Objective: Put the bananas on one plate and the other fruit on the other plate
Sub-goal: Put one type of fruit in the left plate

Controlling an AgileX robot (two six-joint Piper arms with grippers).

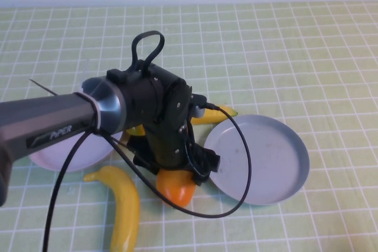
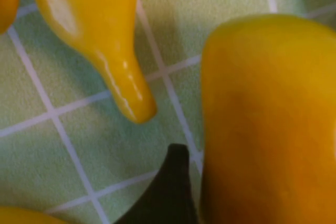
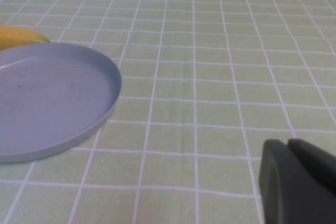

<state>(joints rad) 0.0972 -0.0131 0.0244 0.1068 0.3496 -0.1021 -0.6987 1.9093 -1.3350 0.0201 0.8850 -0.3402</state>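
Closest to the high camera, 1 banana (image 1: 122,205) lies on the green checked desk (image 1: 295,39) at the front left, its upper end just below the pale pink plate (image 1: 71,157), which the left arm (image 1: 53,125) largely covers. That arm reaches in from the left and bends down so that the left pincer (image 1: 177,172) sits low over an orange-yellow mango-like fruit (image 1: 176,187), between the pink plate and the grey-blue plate (image 1: 260,157); whether it is open or gripping cannot be told. Behind the wrist, the second banana (image 1: 215,114) shows only its tip at the far rim of the grey-blue plate, and a sliver of another yellow fruit (image 1: 137,130) peeks out left of the arm. From the left wrist, the mango-like fruit (image 2: 268,124) fills one side, with a dark pincer finger (image 2: 168,192) right beside it and a tapering yellow tip (image 2: 100,40) lying on the desk nearby. From the right wrist, the right pincer (image 3: 296,182) shows only 1 dark edge above bare cloth, so its state cannot be told; the grey-blue plate (image 3: 47,103) lies well apart from it, holding nothing visible, with a banana end (image 3: 18,36) beyond its rim.
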